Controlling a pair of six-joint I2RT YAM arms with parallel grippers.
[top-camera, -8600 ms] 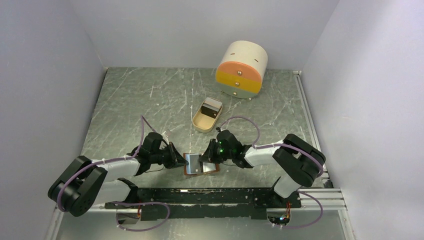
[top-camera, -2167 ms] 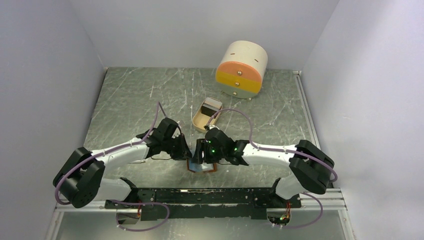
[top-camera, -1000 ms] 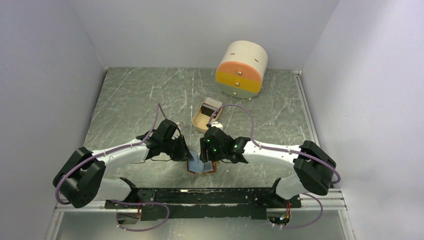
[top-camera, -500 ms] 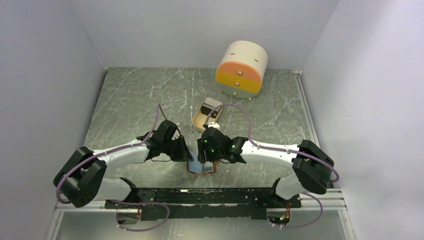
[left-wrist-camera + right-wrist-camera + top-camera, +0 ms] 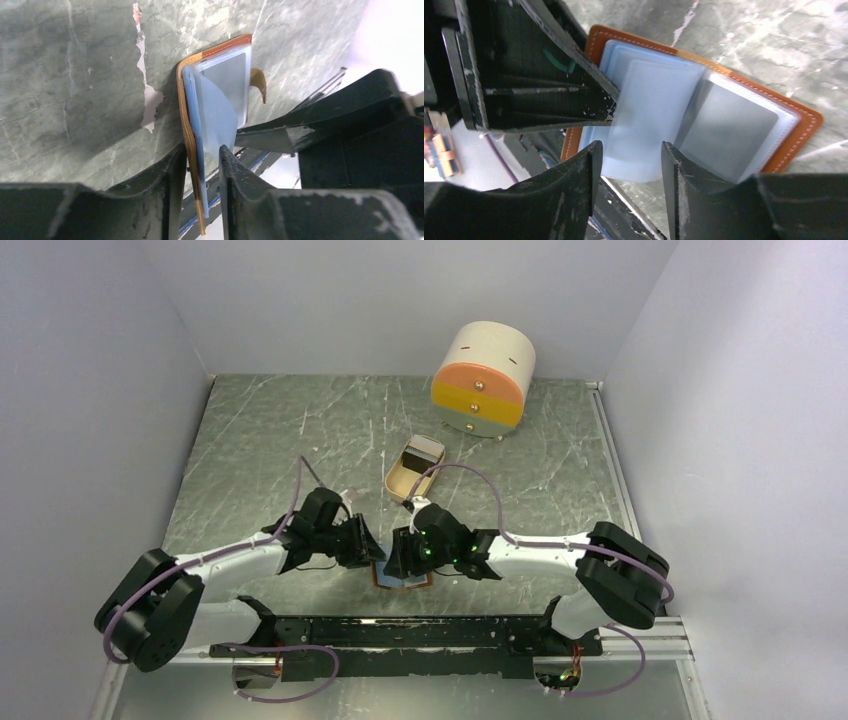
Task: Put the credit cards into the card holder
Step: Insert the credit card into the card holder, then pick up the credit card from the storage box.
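The card holder [image 5: 406, 582], tan leather with clear pockets, lies open near the table's front edge between both grippers. In the left wrist view its left cover [image 5: 186, 117] and a clear page stand between the jaws of my left gripper [image 5: 200, 150], which are slightly apart with a gap on the page side. A grey credit card [image 5: 729, 130] sits in the right-hand pocket. My right gripper [image 5: 629, 145] is open, and a loose clear page [image 5: 651, 120] curls up just beyond its fingertips. From above, the left gripper [image 5: 368, 548] and the right gripper [image 5: 398, 558] nearly meet over the holder.
A beige round-cornered tray [image 5: 398, 486] behind the grippers holds dark cards [image 5: 423, 452]. The round cream-and-orange drawer box [image 5: 482, 380] stands at the back. The black rail [image 5: 420, 632] runs just below the holder.
The left jaws have parted from a tight grip on the holder's cover. Both wrists have shifted toward the near edge, and the right jaws have widened.
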